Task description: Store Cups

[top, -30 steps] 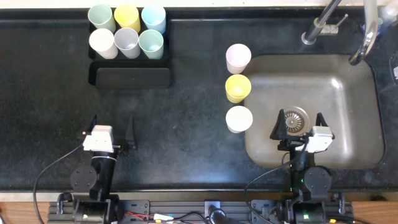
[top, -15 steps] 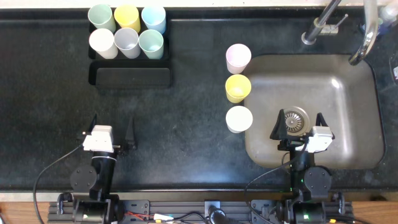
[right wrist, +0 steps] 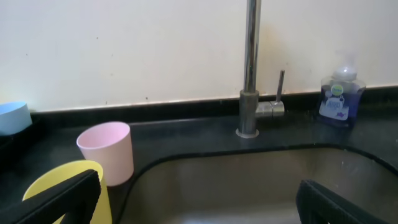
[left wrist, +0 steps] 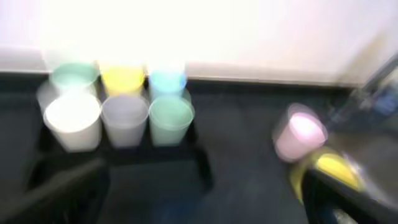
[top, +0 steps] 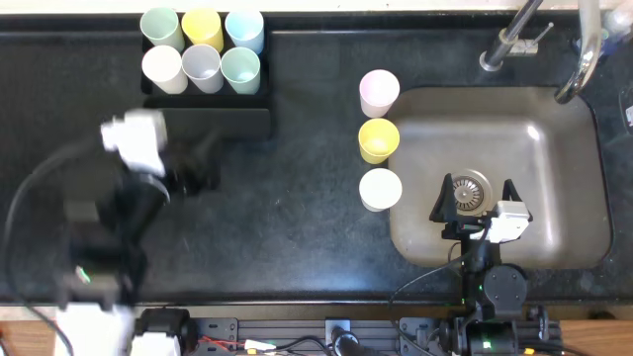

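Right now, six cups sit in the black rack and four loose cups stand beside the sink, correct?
Not quite: three loose cups, not four, stand beside the sink, a pink cup, yellow cup and white cup, as the top view shows. Six in the black rack is right.

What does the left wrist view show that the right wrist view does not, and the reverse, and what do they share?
Left wrist view, not the right: most of the black tray and its white cup, grey cup, front green cup, back green cup and yellow cup. Right wrist view, not clearly the left: the tap, the soap bottle and the sink basin. Shared: the pink cup, the loose yellow cup next to it, and the tray's blue cup.
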Tool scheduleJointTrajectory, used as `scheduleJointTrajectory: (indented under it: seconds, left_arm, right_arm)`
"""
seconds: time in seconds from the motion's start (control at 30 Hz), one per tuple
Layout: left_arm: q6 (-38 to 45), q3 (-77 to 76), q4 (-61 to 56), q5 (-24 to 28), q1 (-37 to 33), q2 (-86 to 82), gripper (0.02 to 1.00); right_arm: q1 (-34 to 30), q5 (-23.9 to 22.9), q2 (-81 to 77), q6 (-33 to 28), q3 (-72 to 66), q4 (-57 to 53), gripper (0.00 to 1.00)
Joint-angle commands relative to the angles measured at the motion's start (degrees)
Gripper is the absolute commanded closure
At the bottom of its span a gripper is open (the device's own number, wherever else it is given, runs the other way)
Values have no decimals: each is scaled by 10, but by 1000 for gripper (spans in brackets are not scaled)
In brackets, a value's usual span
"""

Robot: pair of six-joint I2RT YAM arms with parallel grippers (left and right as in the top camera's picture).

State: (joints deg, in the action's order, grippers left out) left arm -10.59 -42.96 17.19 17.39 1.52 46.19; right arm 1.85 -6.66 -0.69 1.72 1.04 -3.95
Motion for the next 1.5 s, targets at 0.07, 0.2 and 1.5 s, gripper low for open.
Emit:
scheduleJointTrajectory:
  seconds: [0.07, 0.2, 1.5]
  left_arm:
    - [-153, -414, 210, 19, 61, 338, 20]
    - [-153, -709, 374, -101, 195, 553, 20]
    - [-343, -935, 483, -175, 336, 931, 18]
  right_arm:
    - [-3, -3, 5, 0, -8, 1, 3]
    - [-3, -3, 5, 0, -8, 1, 5]
    - [-3, -3, 5, 0, -8, 1, 5]
